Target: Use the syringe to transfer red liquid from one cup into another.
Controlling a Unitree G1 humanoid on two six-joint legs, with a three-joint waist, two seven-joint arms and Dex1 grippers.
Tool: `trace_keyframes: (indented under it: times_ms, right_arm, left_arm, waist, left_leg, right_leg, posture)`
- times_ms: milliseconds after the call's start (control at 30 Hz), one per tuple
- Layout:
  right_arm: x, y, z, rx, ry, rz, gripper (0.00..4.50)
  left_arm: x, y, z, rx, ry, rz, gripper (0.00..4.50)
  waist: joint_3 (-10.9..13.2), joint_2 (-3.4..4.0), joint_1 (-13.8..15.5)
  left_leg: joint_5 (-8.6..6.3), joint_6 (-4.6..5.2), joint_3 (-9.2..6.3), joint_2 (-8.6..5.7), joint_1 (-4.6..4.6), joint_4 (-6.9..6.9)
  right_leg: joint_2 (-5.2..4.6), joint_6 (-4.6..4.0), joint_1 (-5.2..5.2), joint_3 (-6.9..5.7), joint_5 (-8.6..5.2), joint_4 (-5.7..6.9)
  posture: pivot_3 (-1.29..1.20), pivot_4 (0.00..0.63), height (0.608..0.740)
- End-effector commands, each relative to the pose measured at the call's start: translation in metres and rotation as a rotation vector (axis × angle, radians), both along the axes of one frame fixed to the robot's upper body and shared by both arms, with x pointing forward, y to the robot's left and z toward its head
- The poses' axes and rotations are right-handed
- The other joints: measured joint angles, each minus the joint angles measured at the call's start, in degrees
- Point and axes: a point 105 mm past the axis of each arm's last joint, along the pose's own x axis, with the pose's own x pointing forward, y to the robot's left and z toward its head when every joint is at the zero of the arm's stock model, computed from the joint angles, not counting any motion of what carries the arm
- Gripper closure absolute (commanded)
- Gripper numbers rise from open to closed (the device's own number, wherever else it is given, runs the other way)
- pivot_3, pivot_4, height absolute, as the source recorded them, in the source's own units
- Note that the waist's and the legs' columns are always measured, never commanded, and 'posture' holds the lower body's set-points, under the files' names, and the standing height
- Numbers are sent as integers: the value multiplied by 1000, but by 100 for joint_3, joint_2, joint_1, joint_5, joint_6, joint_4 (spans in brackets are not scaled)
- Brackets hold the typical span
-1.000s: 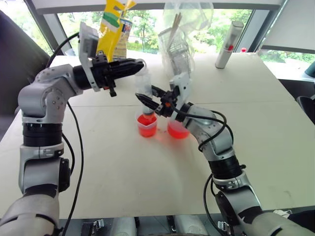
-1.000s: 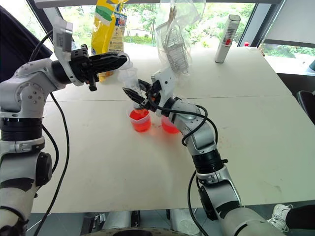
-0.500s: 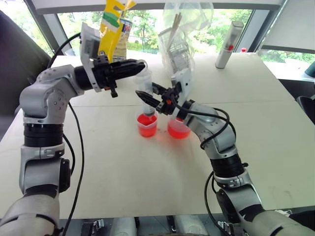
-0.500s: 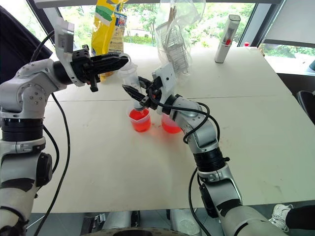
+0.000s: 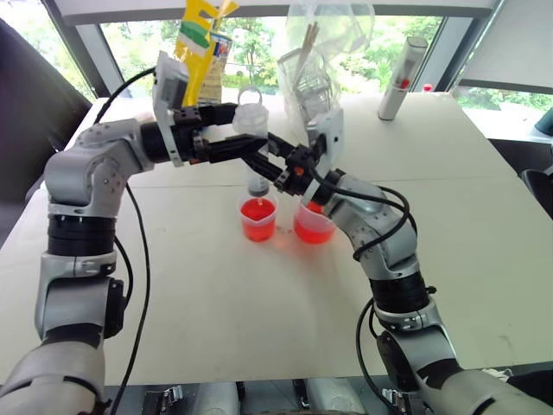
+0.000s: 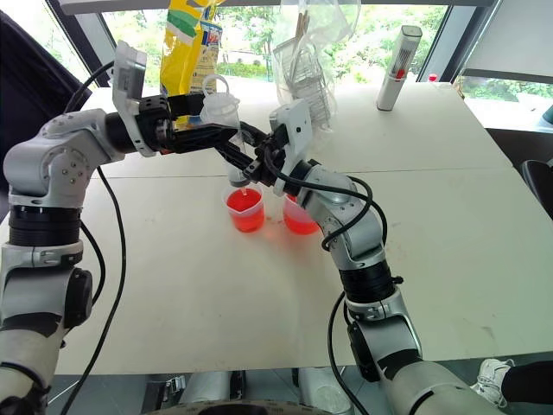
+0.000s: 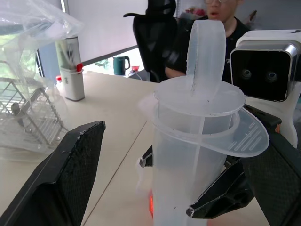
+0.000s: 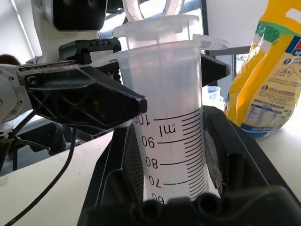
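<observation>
Left claw (image 5: pixel 226 130): its fingers have sprung wide apart within the last second. A second ago they were pinched at the top of the syringe; they now stand spread on either side of the barrel's upper end, holding nothing.
Right claw (image 5: pixel 263 164): closed on the syringe barrel, as it was a second ago. It carries the syringe alone.
Syringe (image 6: pixel 226 130): upright, centre of the frame, nozzle pointing down over the left of the two cups. Its plunger (image 7: pixel 205 52) is now pushed almost fully in, its top just above the barrel flange.
Change in height: the syringe sits higher in the frame than before; its tip, formerly down in the cup, now appears to be at or just above the rim.
Barrel contents: the upper, graduated part seen in the right wrist view is clear. I cannot tell whether any red liquid is left in the lower part.
Left cup (image 5: pixel 258 218): on the table (image 5: pixel 484 207), centre of the frame, holding red liquid (image 6: pixel 245 216).
Right cup (image 5: pixel 314 226): just beside the left one, also holding red liquid, partly behind the right arm.
Cup identity: the right cup looks the larger.
Meaning for the task: judged from the pushed-in plunger and the released left claw, the press stroke looks finished. The likely next step is carrying the syringe away from the cups.
</observation>
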Motion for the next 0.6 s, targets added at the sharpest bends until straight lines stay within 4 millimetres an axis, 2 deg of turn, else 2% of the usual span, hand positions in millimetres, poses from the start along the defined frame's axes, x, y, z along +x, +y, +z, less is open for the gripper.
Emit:
trace_keyframes:
  times_ms: [33, 167, 267, 367, 500, 600]
  right_arm:
    - [-3, -1, 19, 38, -55, 7, 3100]
    - [0, -6, 23, 40, -63, -15, 3100]
    - [8, -27, 41, 47, -67, -89, 3100]
    - [20, -53, 55, 31, -45, -208, 3100]
    - [36, -103, 84, 44, 81, -361, 3100]
    - [48, -136, 81, -27, 244, -485, 3100]
  left_arm:
    - [-5, 20, 27, -27, -100, 50, 26]
    - [-9, 31, 22, -12, -87, 60, 26]
    - [-10, 31, 8, -4, -58, 58, 26]
    - [-9, 27, -2, 6, -46, 53, 26]
    - [-9, 18, -13, 5, -26, 22, 26]
    - [-9, 13, -17, 2, -22, -1, 26]
  waist:
    - [0, 0, 1]
    - [0, 0, 2]
    - [1, 1, 11]
    - [0, 0, 39]
    - [1, 0, 66]
    - [0, 0, 69]
  left_leg:
    - [0, 0, 0, 1, 0, -1]
    - [0, 0, 0, 1, -1, -2]
    - [0, 0, 0, 1, -1, -1]
    - [0, 0, 0, -1, -7, 4]
    - [0, 0, 4, -2, -10, 0]
    - [0, 0, 7, -2, -12, -6]
  right_leg:
    - [0, 0, -2, 0, 0, 0]
    - [1, 0, -3, 0, 0, 0]
    - [-3, 0, -2, -1, 0, 0]
    - [-10, 0, -2, -2, 0, 0]
    - [-13, -1, -6, 0, 0, -4]
    - [-12, -2, -16, 6, 0, -3]
  posture:
    - [0, 150, 739]
    - [0, 150, 739]
    - [0, 150, 739]
    - [0, 150, 739]
    - [0, 150, 739]
    - [0, 150, 739]
